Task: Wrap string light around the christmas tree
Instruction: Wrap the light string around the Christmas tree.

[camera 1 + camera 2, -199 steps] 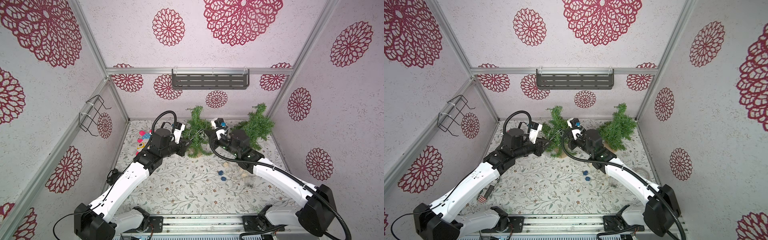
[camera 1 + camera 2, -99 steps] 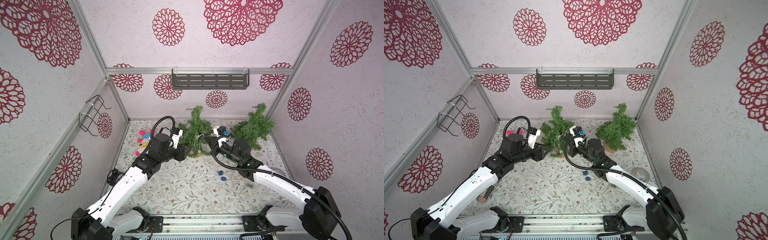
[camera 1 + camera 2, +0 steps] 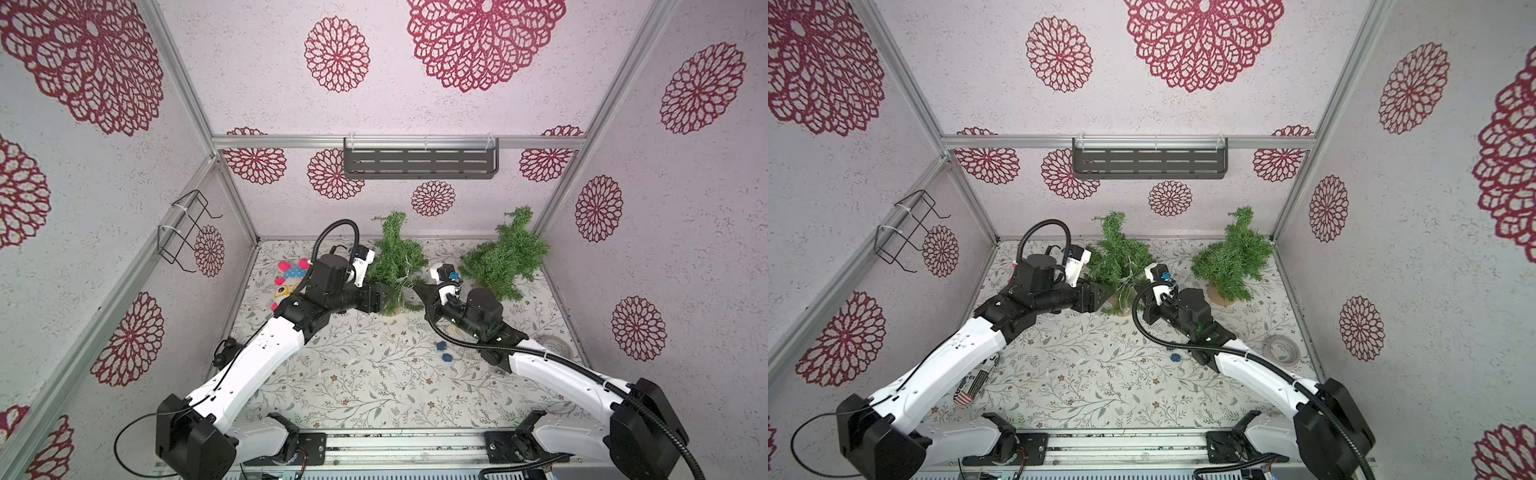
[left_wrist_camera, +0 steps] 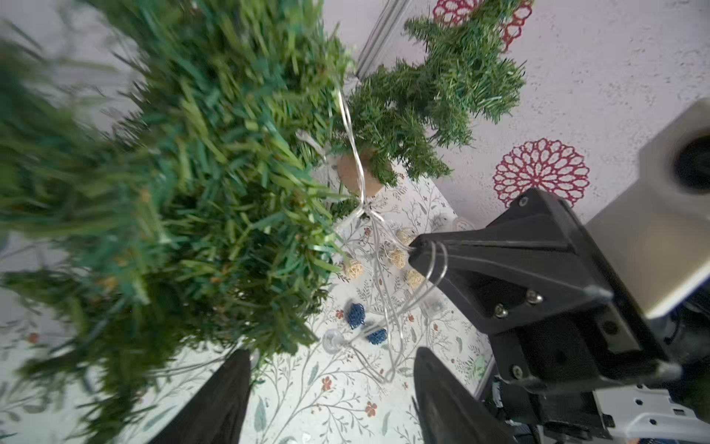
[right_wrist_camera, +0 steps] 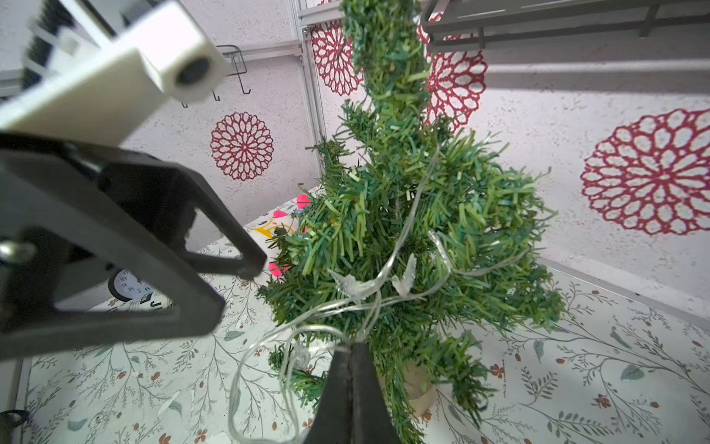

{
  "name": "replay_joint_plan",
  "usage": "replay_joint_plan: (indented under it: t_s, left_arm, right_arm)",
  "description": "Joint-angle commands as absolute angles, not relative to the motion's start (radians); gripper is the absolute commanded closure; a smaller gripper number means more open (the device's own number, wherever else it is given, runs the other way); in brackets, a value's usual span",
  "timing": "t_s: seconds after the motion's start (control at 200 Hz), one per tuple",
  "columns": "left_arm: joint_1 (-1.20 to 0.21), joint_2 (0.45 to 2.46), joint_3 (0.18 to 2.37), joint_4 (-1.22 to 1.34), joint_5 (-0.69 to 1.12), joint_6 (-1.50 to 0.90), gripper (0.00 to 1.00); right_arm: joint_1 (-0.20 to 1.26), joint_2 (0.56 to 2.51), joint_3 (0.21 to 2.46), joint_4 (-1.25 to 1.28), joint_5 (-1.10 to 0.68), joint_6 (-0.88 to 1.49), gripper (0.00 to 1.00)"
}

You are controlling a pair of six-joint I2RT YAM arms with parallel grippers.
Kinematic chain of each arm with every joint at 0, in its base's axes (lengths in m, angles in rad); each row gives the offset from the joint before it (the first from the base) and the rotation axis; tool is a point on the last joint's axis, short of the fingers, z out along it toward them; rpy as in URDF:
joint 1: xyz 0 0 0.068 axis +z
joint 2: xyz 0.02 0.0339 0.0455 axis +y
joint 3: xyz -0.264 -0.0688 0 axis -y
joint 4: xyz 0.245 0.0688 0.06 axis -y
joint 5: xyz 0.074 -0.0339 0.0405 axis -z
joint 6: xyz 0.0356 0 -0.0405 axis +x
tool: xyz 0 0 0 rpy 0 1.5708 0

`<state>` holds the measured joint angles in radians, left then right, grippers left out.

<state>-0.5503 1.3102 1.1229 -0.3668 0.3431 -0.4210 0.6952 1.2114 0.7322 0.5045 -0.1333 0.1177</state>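
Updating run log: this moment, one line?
left gripper open near christmas tree | right gripper shut on string light | wrap incomplete

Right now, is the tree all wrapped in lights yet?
Not yet. Some string light already drapes the tree low down. The right jaws are shut on it; the left jaws stand open, empty. The top is bare, and loose loops hang low.

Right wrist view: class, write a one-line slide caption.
Right gripper pinches the string light draped on a small Christmas tree; left gripper open alongside.
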Motion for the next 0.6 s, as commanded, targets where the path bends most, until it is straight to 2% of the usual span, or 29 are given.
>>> replay_joint_plan:
  t_s: [0.0,0.13,0.255,0.475,0.595]
  left_arm:
    - [-0.562,1.332,1.127,-0.290,0.365,-0.455,0.34]
    - [-0.563,1.356,1.138,-0.256,0.378,-0.457,0.43]
    - [-0.564,1.388,1.153,-0.236,0.423,-0.472,0.59]
    - [-0.583,1.400,1.143,-0.246,0.426,-0.472,0.67]
    - [-0.583,1.388,1.145,-0.255,0.416,-0.458,0.82]
  right_arm:
    - [0.701,1.178,0.747,0.560,-0.137,0.139,1.00]
    - [0.703,1.174,0.747,0.561,-0.141,0.144,1.00]
    - [0.703,1.172,0.745,0.570,-0.138,0.150,1.00]
    - [0.704,1.176,0.740,0.615,-0.142,0.179,1.00]
    - [0.704,1.182,0.749,0.612,-0.145,0.183,1.00]
